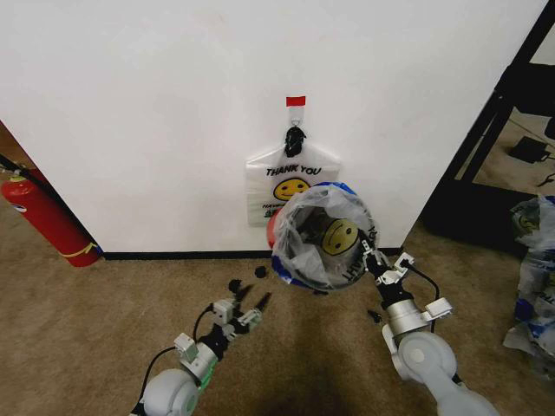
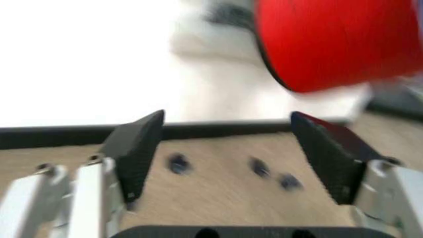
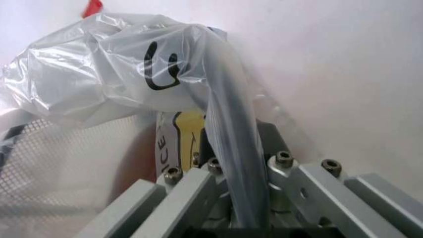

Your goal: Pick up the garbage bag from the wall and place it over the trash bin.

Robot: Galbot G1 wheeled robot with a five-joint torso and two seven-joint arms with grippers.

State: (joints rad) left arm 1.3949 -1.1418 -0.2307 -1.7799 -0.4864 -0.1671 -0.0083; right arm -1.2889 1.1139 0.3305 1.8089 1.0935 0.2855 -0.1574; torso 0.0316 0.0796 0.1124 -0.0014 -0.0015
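The garbage bag (image 1: 323, 236), translucent with a yellow smiley, is spread over the mouth of the black mesh trash bin (image 3: 46, 148), which is held up off the floor near the wall (image 1: 156, 104). A bit of the bin's red base (image 1: 272, 230) shows on its left side and again as the red base (image 2: 337, 39) in the left wrist view. My right gripper (image 1: 375, 257) is shut on the bag's edge at the bin's right rim; a grey band of plastic (image 3: 231, 144) runs between its fingers. My left gripper (image 1: 245, 316) hangs open and holds nothing, low over the carpet to the bin's lower left.
A second flat bag (image 1: 290, 178) with black-knotted handles hangs from the hook under red tape (image 1: 296, 101). A red fire extinguisher (image 1: 48, 221) leans at the left. A black frame (image 1: 494, 130) and more plastic bags (image 1: 533, 277) stand at the right. Small black bits (image 1: 247, 277) lie on the carpet.
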